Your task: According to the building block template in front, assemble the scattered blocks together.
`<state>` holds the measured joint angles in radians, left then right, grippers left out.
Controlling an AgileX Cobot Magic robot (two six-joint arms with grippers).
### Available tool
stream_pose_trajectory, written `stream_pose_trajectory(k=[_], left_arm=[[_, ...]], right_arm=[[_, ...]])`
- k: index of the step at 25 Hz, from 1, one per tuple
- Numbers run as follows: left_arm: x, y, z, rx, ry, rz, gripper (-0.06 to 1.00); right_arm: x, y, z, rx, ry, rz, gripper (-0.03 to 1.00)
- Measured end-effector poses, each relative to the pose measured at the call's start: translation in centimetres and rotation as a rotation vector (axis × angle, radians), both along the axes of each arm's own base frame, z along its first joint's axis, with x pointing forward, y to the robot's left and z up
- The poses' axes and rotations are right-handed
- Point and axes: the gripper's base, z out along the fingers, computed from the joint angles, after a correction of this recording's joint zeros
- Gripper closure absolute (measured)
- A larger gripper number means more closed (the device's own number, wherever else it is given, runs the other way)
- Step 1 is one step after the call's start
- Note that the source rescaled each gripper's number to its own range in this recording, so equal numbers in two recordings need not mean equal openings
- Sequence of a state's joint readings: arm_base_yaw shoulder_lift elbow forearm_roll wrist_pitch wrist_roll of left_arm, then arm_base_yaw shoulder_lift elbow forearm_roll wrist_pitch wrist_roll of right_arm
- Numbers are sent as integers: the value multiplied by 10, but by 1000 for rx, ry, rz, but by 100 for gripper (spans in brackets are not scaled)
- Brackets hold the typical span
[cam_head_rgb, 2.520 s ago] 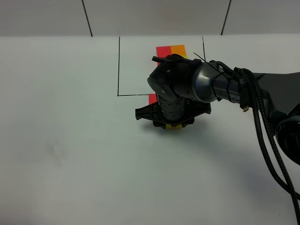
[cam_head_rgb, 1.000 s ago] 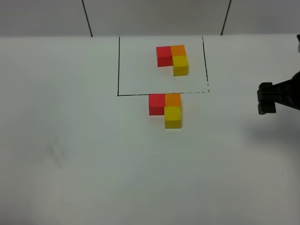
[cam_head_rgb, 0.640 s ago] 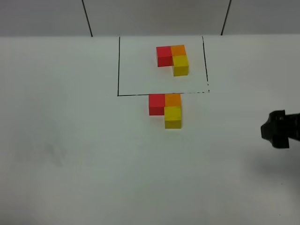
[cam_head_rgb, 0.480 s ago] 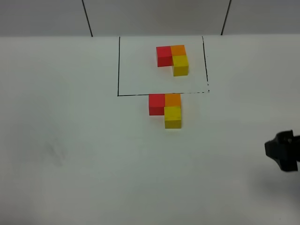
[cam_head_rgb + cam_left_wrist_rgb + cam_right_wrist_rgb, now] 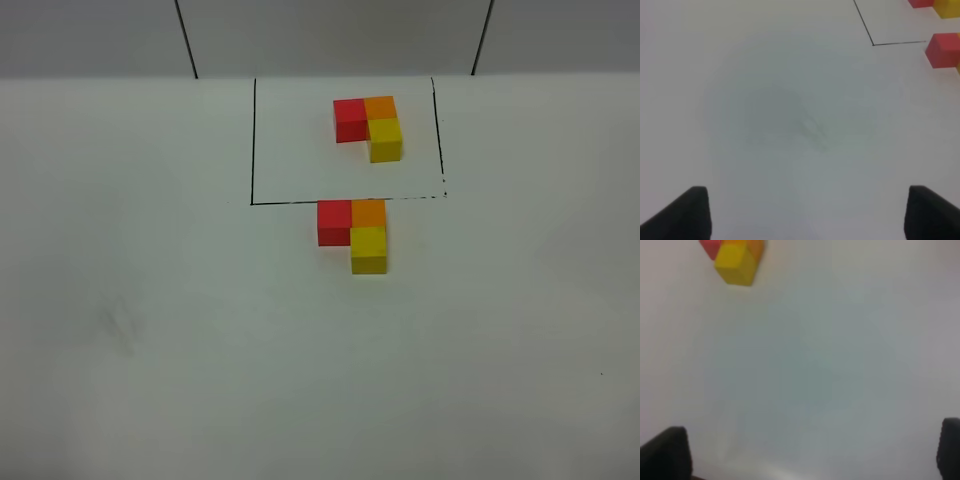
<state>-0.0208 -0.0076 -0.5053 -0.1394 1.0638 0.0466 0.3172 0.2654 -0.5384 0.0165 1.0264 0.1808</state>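
Observation:
The building block template (image 5: 368,125) is a red, orange and yellow L inside the black drawn frame (image 5: 253,150). Just below the frame line, the scattered blocks lie joined in the same L: red (image 5: 334,221), orange (image 5: 369,212), yellow (image 5: 368,249). Neither arm shows in the exterior high view. In the left wrist view my left gripper (image 5: 810,215) is open and empty, far from the red cube (image 5: 943,49). In the right wrist view my right gripper (image 5: 807,452) is open and empty, well away from the yellow cube (image 5: 735,262).
The white table (image 5: 180,330) carries only the two block groups and the drawn frame. Its far edge meets a grey wall (image 5: 330,35). A faint smudge (image 5: 120,325) marks the table at the left.
My right arm has drawn back from the blocks to the right and down and has left the exterior high view. The joined blocks have stayed where they were.

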Motion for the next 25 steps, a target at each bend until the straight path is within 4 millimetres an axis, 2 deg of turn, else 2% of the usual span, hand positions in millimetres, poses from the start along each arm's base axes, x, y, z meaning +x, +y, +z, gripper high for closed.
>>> stream_pose_trajectory(k=[5,11,18,25], left_arm=[[0,0,0,-2,0,1,27],[0,0,0,-1,0,1,27],[0,0,0,-1,1,1,27],[0,0,0,-1,3,1,27]], right_arm=[[-21,-7,-9,3,-97,33,-3],[-39,-10,-9,23,-213,76,-3],[-40,-9,-9,17,-218,78,0],[-40,-9,-9,2,-222,-56,0]])
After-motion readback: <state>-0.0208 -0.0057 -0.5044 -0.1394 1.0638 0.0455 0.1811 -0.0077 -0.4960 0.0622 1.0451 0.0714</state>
